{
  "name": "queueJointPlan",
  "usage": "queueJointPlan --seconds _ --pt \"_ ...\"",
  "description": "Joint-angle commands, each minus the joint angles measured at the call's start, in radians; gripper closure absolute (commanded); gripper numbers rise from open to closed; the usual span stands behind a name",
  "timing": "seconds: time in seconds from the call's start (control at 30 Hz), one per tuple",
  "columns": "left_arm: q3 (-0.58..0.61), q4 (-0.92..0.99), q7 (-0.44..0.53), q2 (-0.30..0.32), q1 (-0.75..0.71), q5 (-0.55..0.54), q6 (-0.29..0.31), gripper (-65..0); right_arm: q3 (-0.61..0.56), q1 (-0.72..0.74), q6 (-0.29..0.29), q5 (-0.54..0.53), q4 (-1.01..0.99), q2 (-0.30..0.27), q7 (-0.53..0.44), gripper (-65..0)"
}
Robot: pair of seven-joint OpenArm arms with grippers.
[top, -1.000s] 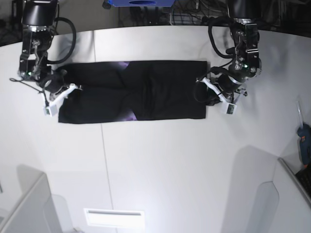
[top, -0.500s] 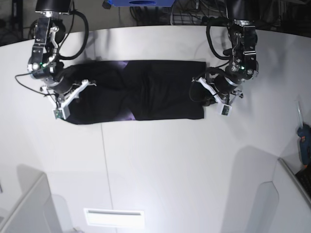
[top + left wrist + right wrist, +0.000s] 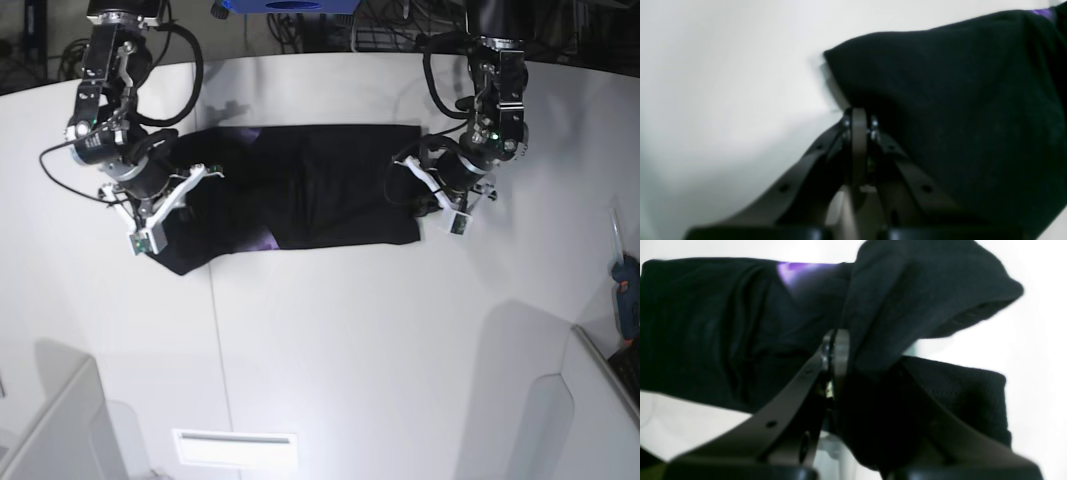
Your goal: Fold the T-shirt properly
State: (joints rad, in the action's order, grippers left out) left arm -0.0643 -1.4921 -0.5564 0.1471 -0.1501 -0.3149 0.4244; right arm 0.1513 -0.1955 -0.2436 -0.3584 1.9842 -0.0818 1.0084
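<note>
On the left of the base view the right gripper (image 3: 185,190) sits over the left end of the shirt (image 3: 320,185), its arm (image 3: 105,110) reaching down from the table's far edge. In the right wrist view its jaws are clamped on a bunched fold of black cloth that rises off the rest and drapes over one finger (image 3: 836,353); a purple patch (image 3: 790,270) of print shows behind the fold. That end of the shirt is rumpled and pulled inward, with a corner hanging toward the near side.

The shirt lies as a long black band across the far half of the white table (image 3: 350,350), plain side mostly up, with a small purple sliver at its near edge in the middle. A seam (image 3: 215,330) in the tabletop runs from under the shirt toward the near edge.

At the shirt's right end the left gripper (image 3: 420,195) rests against the cloth's edge. In the left wrist view its jaws are pressed together right at the hem; whether any cloth is pinched between them cannot be told, since the black fabric hides the tips.

Far right, a blue object (image 3: 627,300) stands at the table's edge, well apart from the shirt. A white slot (image 3: 235,448) lies near the bottom.
</note>
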Motion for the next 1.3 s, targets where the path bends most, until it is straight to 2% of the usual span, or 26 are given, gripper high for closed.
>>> queueJointPlan --seconds 0.0,0.1,0.37,0.5,0.8,0.9,1.0,1.13,1.27 --pt "0.013 -0.006 -0.032 -0.002 -0.004 0.012 0.003 0.0 -0.012 0.012 -0.003 -0.011 0.022 -0.003 -0.021 0.0" --pt "0.021 -0.003 -0.032 -0.004 -0.004 0.012 0.003 0.0 -0.022 0.0 -0.003 -0.011 0.022 0.038 -0.029 0.0" --pt "0.027 -0.005 -0.032 -0.004 -0.001 0.012 0.003 0.0 -0.026 -0.019 -0.009 -0.035 0.036 0.066 -0.029 0.0" --pt "0.027 0.002 -0.032 -0.008 0.007 0.012 0.003 0.0 -0.022 -0.017 -0.007 -0.133 0.036 0.067 -0.03 0.0" --pt "0.028 0.003 -0.034 -0.074 0.024 0.013 0.003 0.0 -0.019 0.023 -0.003 -0.132 0.034 0.066 -0.03 0.0" --pt "0.045 0.005 -0.044 -0.09 0.037 0.013 0.003 0.0 0.031 0.034 -0.003 -0.132 0.033 0.064 -0.029 0.0" --pt "0.088 0.011 -0.089 -0.093 0.07 0.013 -0.025 0.0 0.07 0.043 -0.003 -0.132 0.031 0.063 -0.021 0.0" --pt "0.142 0.04 -0.09 -0.096 0.114 0.004 -0.094 0.0 0.086 0.043 -0.003 -0.133 0.03 0.032 -0.027 0.0" --pt "0.176 0.069 -0.092 -0.096 0.151 0.004 -0.103 0.0 0.087 0.043 -0.003 -0.133 0.03 0.03 -0.029 0.0"
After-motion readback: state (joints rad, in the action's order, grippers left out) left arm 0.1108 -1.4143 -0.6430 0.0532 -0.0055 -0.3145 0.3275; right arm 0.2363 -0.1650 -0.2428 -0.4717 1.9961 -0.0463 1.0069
